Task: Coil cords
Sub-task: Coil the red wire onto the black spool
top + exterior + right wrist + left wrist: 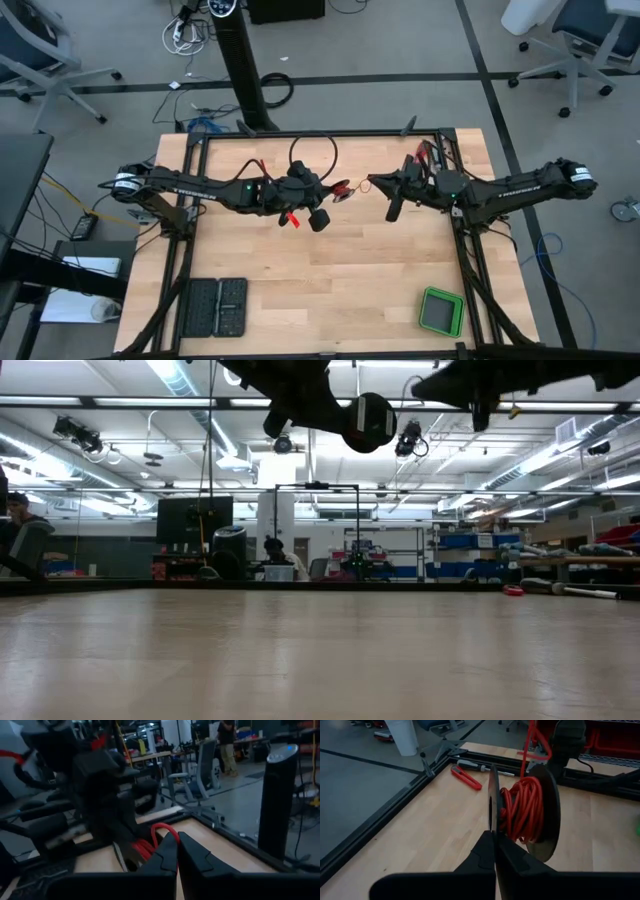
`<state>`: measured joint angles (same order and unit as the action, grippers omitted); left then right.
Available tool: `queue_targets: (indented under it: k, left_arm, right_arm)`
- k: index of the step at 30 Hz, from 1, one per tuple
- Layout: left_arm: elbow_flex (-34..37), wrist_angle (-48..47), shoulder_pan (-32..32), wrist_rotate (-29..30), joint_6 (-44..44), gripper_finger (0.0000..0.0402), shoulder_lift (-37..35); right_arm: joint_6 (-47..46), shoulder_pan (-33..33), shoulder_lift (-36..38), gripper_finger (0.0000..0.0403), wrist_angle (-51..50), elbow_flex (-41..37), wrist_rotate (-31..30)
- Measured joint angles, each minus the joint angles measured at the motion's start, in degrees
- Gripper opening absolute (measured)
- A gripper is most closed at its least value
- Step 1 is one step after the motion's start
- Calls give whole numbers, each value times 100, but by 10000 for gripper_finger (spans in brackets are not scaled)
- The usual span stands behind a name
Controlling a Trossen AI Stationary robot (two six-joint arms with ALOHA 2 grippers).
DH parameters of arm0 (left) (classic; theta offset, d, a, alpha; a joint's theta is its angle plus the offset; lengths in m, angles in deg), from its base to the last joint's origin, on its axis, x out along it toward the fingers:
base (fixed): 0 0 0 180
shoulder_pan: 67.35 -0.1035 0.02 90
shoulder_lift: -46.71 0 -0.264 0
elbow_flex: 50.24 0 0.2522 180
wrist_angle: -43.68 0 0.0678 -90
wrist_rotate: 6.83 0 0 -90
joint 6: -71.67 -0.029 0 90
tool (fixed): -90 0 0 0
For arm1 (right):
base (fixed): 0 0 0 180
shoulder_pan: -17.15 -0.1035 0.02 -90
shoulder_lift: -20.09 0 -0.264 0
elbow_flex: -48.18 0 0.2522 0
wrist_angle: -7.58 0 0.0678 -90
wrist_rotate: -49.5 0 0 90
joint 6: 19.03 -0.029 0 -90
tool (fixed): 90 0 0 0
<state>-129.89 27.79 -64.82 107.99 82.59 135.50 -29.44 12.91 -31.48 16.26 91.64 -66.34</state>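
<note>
Most of the red wire point(522, 810) looks wound on a spool. Left pincer point(492, 836) pinches its near disc at 6 o'clock; right pincer point(177, 840), narrow, grips the loose strand, apparently.

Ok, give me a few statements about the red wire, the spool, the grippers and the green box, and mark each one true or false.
1. The red wire is wound on a dark spool. True.
2. The left gripper is shut on the spool's rim. True.
3. The green box sits between the two arms. False: it lies near the table's front right corner, apart from both.
4. The right gripper stands wide open. False: its fingers are shut, with a loop of red wire at their tips.
5. Both arms rest on the table. False: the low view shows them raised above it.
</note>
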Motion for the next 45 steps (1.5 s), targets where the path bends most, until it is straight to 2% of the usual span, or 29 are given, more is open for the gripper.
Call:
queue_targets:
  k: [6,11,18,25,33,38,41,45]
  left_arm:
    - [0,2,0,0,2,1,0]
    - [0,17,0,5,86,1,0]
    - [0,67,0,30,177,1,0]
    - [7,396,0,71,285,1,143]
    - [10,587,0,63,646,1,157]
    - [11,678,0,53,945,1,151]
    - [11,703,4,22,1052,1,149]
    - [11,720,2,6,1058,1,146]
  right_arm:
    - [497,-286,-794,0,6,603,-463]
    - [549,-479,-1498,0,-3,1056,-512]
    - [805,-852,-1916,0,-107,1633,-857]
    - [806,-899,-2417,0,48,1733,-886]
    - [1121,-908,-2609,1,23,1733,-886]
    - [1838,-981,-2609,5,-97,1737,-888]
    - [2038,-1037,-2609,20,-298,1737,-889]
    - [2289,-1090,-2609,63,-338,1737,-885]
